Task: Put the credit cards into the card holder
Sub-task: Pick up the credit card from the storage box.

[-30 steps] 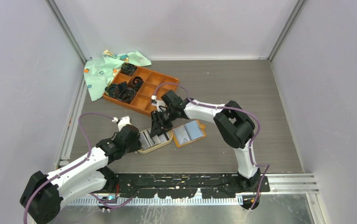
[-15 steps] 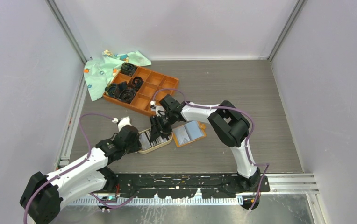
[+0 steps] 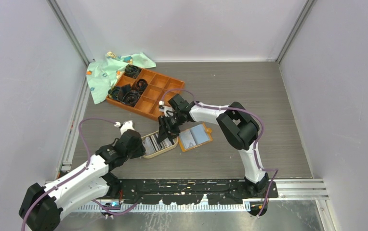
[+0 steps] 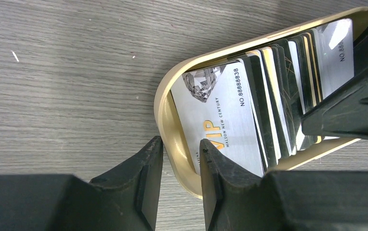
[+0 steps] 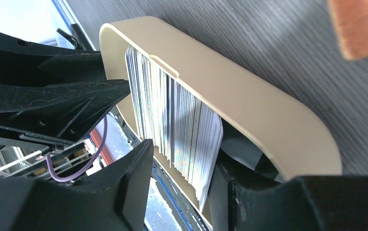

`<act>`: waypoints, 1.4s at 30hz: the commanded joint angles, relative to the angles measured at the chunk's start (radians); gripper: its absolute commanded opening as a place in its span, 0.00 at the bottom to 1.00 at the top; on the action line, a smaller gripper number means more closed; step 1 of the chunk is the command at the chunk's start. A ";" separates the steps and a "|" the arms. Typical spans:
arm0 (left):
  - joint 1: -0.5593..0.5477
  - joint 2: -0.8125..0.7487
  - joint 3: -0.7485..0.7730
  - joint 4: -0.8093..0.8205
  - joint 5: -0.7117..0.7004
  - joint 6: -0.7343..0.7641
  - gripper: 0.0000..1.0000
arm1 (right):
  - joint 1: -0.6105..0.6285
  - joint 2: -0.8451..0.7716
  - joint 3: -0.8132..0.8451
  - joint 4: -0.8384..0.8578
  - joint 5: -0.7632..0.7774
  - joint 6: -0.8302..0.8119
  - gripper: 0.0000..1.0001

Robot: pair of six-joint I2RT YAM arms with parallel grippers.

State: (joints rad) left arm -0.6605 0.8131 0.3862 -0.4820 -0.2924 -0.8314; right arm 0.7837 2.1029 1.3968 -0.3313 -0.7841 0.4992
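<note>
The right gripper point(image 5: 182, 161) is reaching down into a shallow oval tan dish point(image 5: 249, 110). Its two black fingers are standing partly open on either side of a packed row of thin silver, white and black plastic credit cards point(image 5: 172, 120). Whether they are pressing on the cards or only bracketing them cannot be told. The cards are standing on edge and leaning, faces across the dish, so the row is running along the dish's long axis. At the dish's other end the left gripper point(image 4: 181, 143) is sitting with its fingers set narrowly, one outside the tan rim and one inside, over the front silver card; whether it is clamping the rim cannot be told. The small flat orange card holder point(image 3: 195, 137) is lying open, grey pockets up, on the grey wood-grain table point(image 3: 269, 96), just beside the dish on the robot's right. The right arm is the nearer one to it, so a lifted card would probably be travelling a short way rightward and turning from upright to flat before entering a pocket.
</note>
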 commanded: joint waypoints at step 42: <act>0.000 -0.137 0.094 -0.107 0.024 0.029 0.35 | -0.089 -0.124 0.029 -0.118 0.049 -0.100 0.42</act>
State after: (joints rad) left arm -0.6609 0.6884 0.4374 -0.5877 -0.2680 -0.8249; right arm 0.7067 2.0468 1.4158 -0.4519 -0.7361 0.4133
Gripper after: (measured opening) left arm 0.356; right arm 0.429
